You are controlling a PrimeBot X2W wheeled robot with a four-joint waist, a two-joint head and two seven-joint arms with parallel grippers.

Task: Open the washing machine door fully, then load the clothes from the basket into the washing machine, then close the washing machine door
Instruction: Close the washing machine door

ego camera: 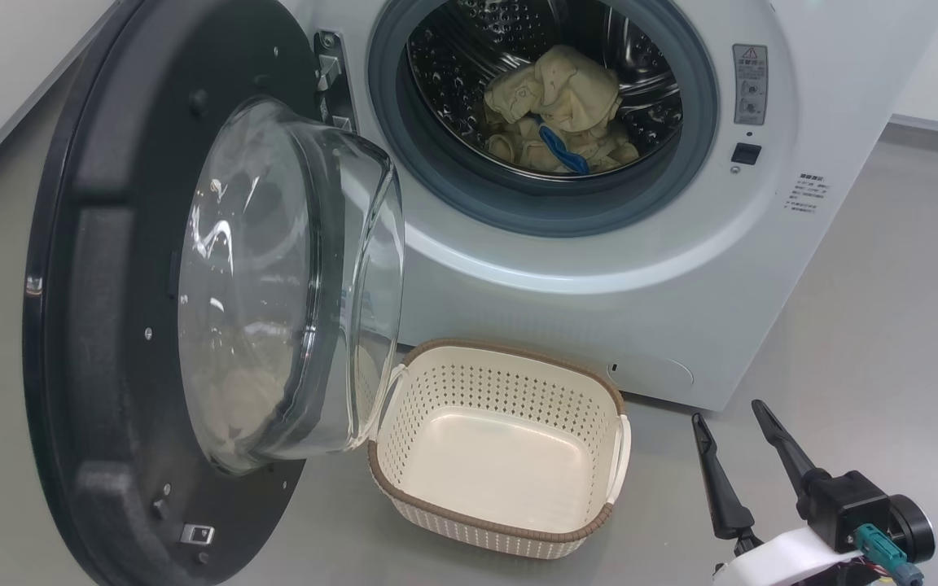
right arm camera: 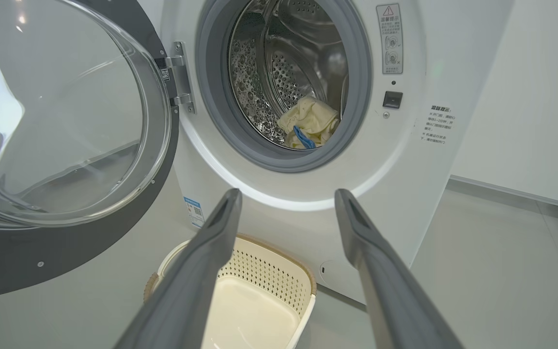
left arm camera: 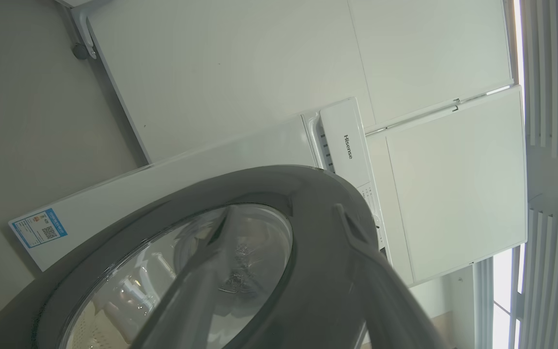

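My right gripper (ego camera: 728, 412), jaws spread and holding nothing, points at the washing machine (ego camera: 599, 309). Beyond and above the jaws the clothes (ego camera: 558, 102) lie heaped in the steel drum (ego camera: 453, 65), and the basket (ego camera: 469, 391), just to their left, shows its bare cream bottom. My left gripper (left arm camera: 284, 209), jaws likewise spread, is close up to the outer face of the washing machine door (ego camera: 94, 325), which stands wide open, well left of the right jaws.

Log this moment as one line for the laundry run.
washing machine door open | clothes in drum | basket empty | left tool open by door | right tool open, empty | remaining: close door
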